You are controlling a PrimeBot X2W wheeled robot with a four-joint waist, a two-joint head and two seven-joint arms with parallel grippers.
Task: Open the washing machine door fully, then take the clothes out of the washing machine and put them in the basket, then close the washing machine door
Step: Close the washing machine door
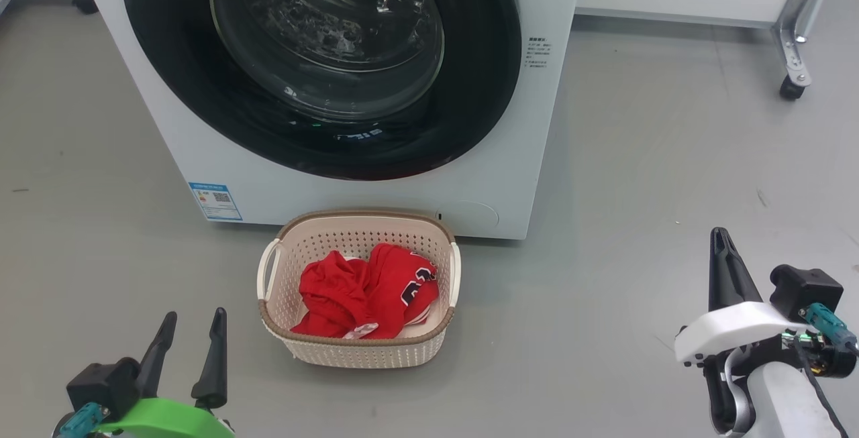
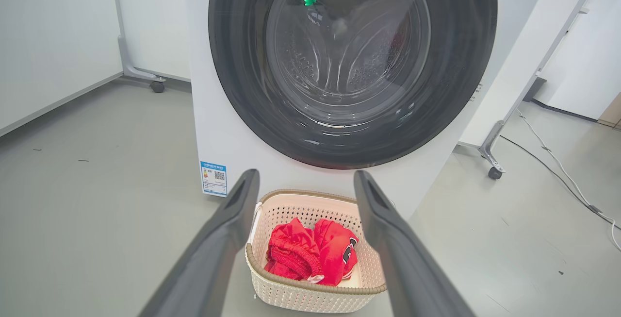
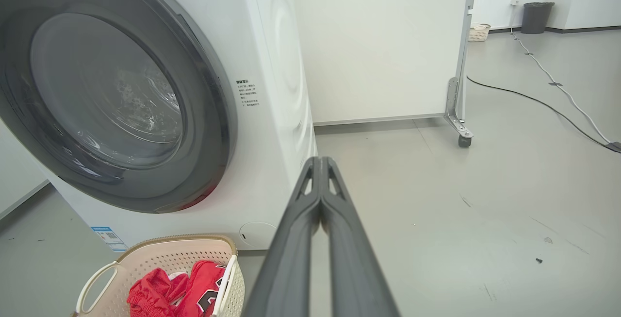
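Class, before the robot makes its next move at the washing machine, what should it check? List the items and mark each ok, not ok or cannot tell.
1. The washing machine door sits shut, flush against the washing machine: ok.
2. The clothes lie inside the basket: ok.
3. The drum is empty: cannot tell, reflections on the door hide part of it.
4. The left gripper is open, holding nothing: ok.
5. The right gripper is shut, holding nothing: ok.
6. The basket stands upright, apart from both grippers: ok.
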